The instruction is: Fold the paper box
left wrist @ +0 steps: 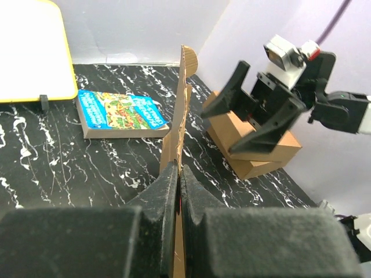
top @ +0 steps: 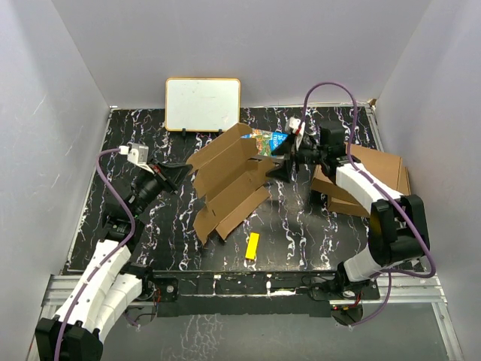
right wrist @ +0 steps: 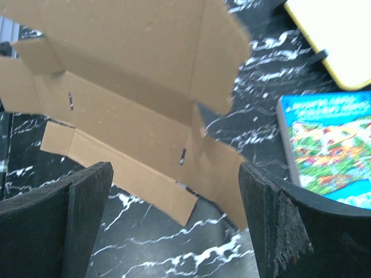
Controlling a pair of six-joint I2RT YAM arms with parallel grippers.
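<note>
**Box pinched on the left, right claw gaping beside it**

Box is sitting in the middle of the counter, unfolded, with its flaps and tabs spreading out at an angle. Its left side is lifting off the marbled black surface, while the near flaps are lying lower.

Left claw is gripping it. In the left wrist view, both fingers are pressing together on the thin cardboard edge, and the panel is rising upright, edge-on, straight out of them.

Right claw is hovering at the box's right side with its jaws spread wide and nothing between them. In the right wrist view, its two dark fingers are framing the open inside of the box, with creases, slots and a side flap all showing. Whether a fingertip is touching the cardboard, I cannot tell.

Just beyond the box's far right corner, a colourful book is lying flat. A yellow-framed whiteboard is standing against the back wall, behind the box. Two finished cardboard boxes are stacked at the right edge of the counter, under the right arm. A small yellow strip is lying on the near side, just in front of the box and apart from it.
</note>
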